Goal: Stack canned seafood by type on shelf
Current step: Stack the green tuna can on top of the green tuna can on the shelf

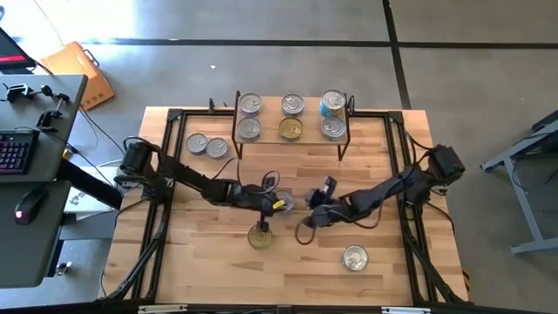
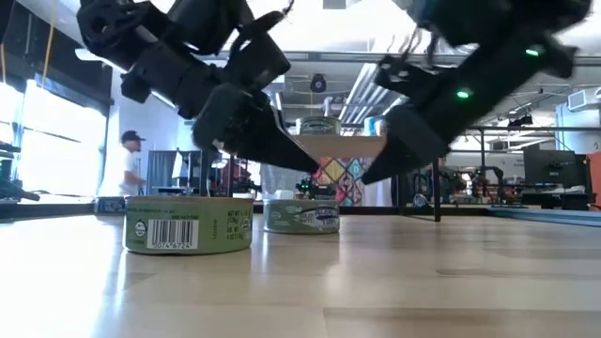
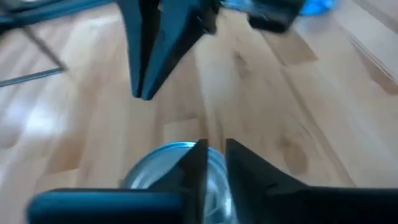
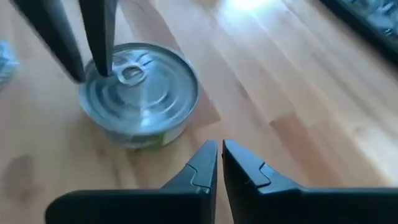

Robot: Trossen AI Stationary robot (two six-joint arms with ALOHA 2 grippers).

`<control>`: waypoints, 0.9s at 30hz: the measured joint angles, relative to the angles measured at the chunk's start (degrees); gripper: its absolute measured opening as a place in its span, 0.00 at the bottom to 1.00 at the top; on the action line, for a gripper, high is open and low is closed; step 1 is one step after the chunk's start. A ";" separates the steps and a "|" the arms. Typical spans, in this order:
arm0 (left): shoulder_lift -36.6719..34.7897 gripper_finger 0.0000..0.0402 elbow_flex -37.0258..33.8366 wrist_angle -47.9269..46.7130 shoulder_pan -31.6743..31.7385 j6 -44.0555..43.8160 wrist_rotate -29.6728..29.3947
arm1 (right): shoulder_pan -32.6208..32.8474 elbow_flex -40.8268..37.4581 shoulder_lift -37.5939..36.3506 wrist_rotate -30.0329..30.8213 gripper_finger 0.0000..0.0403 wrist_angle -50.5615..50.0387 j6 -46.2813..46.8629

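From above, six tins (image 1: 291,117) sit on the shelf (image 1: 309,116), while two lie beside it, two mid-bench and one near the front, so roughly half the job looks left. At bench level, the left tool (image 2: 305,161) and right tool (image 2: 368,171) hang over a silver tin (image 2: 301,215). Both wrist cameras show their fingers clenched, holding nothing.

The wooden table (image 1: 384,262) carries a small shelf (image 1: 309,131) at its far edge. Six tins (image 1: 291,106) lie on the shelf in two rows of three. Two silver tins (image 1: 207,146) sit on the table just left of the shelf. Mid-table rest a silver tin (image 1: 282,201) and a gold tin (image 1: 260,236); another tin (image 1: 355,257) lies near right.
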 joint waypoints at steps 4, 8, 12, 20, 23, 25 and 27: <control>1.29 0.28 2.80 -4.34 0.49 2.61 1.69 | 1.71 -6.32 -2.12 -0.21 0.04 8.63 2.16; 3.39 0.41 4.86 -11.30 0.67 11.82 4.44 | 2.22 -9.52 -3.16 -0.13 0.04 14.58 1.84; 5.25 0.45 6.64 -14.00 0.61 17.95 0.97 | 2.22 -9.95 -3.16 -0.02 0.04 16.15 0.41; 5.70 0.21 6.74 -15.30 1.29 19.26 1.95 | 2.22 -9.87 -3.16 -8.22 0.04 19.58 -10.14; 5.71 0.06 6.69 -16.09 2.63 18.12 5.06 | 2.05 -9.87 -3.16 -13.07 0.04 21.63 -13.37; 5.71 0.02 6.69 -16.06 3.20 16.63 5.69 | 1.86 -9.87 -3.16 -15.08 0.05 23.18 -16.10; 5.29 0.03 6.64 -16.17 3.29 15.88 5.97 | 1.66 -9.85 -3.16 -16.38 0.06 24.86 -19.95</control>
